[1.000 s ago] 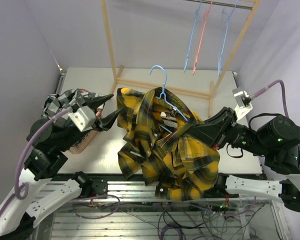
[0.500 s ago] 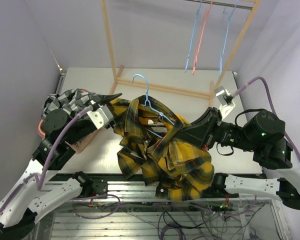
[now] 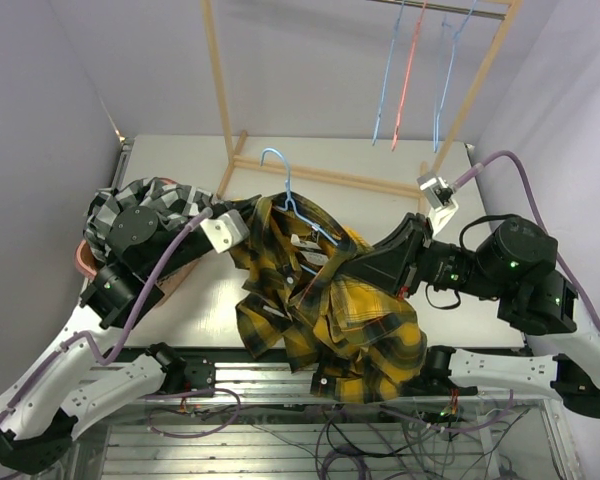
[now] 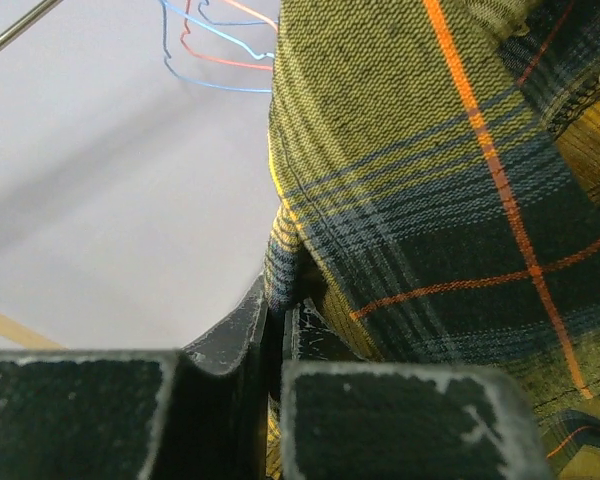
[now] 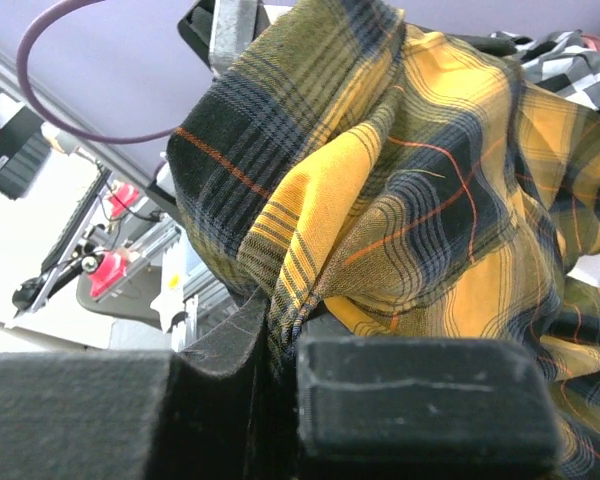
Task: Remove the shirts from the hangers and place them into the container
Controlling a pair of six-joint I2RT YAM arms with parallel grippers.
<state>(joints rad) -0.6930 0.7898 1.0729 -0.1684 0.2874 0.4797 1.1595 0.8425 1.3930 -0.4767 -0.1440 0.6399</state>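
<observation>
Both hands are closed on the yellow plaid shirt (image 3: 350,320). The left hand (image 4: 283,308) pinches a fold at the shirt's left edge, and the right hand (image 5: 278,322) pinches a fold on its right side. The shirt bunches over the near edge of the bench (image 3: 170,160), with a light blue hanger (image 3: 283,180) in its collar. The checked shirt (image 3: 150,195) lies at the left edge, over the pink container (image 3: 82,258).
</observation>
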